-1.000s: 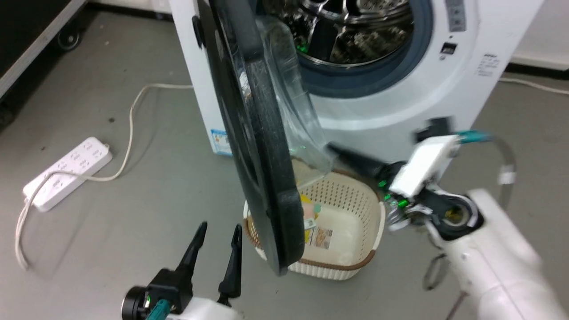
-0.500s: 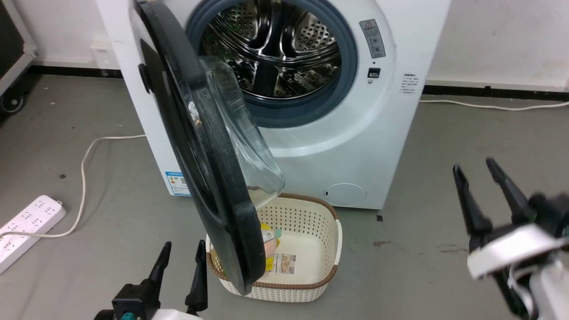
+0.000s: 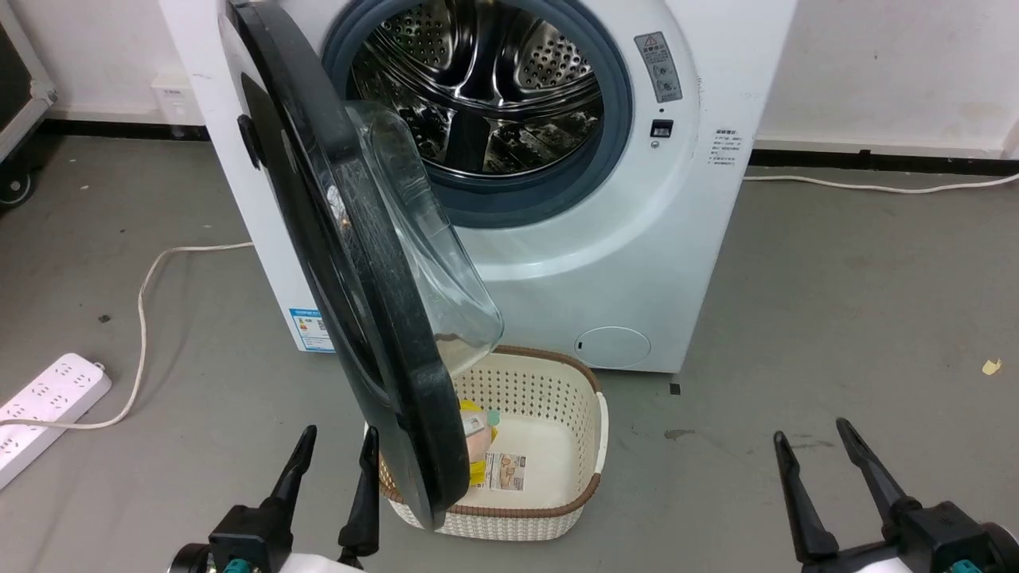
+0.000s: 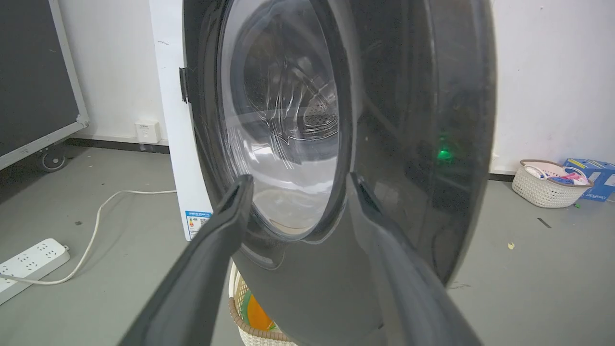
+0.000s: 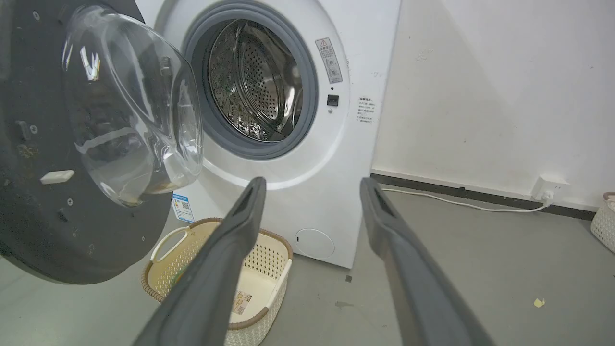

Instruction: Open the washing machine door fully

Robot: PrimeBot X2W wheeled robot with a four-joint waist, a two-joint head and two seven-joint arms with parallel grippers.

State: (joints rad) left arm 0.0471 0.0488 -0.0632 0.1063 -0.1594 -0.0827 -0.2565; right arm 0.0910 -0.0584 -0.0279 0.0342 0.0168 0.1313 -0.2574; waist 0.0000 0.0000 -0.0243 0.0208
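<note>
Got the washing machine door [image 3: 374, 318] swung well out from the washing machine [image 3: 685, 239], hinged on the left and hanging nearly edge-on above the basket [image 3: 593, 446], drum mouth [image 3: 486, 103] bare behind it; open enough by the look of it, though perhaps short of its stop. Holding the left hand [image 3: 340, 434] low, just beside the door's bottom rim, fingers spread and empty, facing its outer side, likely ready for a last nudge. Resting the right hand [image 3: 812, 430] well off to the other side, spread too, gripping nothing, clear of the swing.

Lab-like test rm: bare grey floor [image 3: 836, 302], white wall [image 3: 876, 64], 1 washing machine [image 3: 637, 263], power strip [image 3: 44, 402] w/ loose cable [image 3: 142, 334].
</note>
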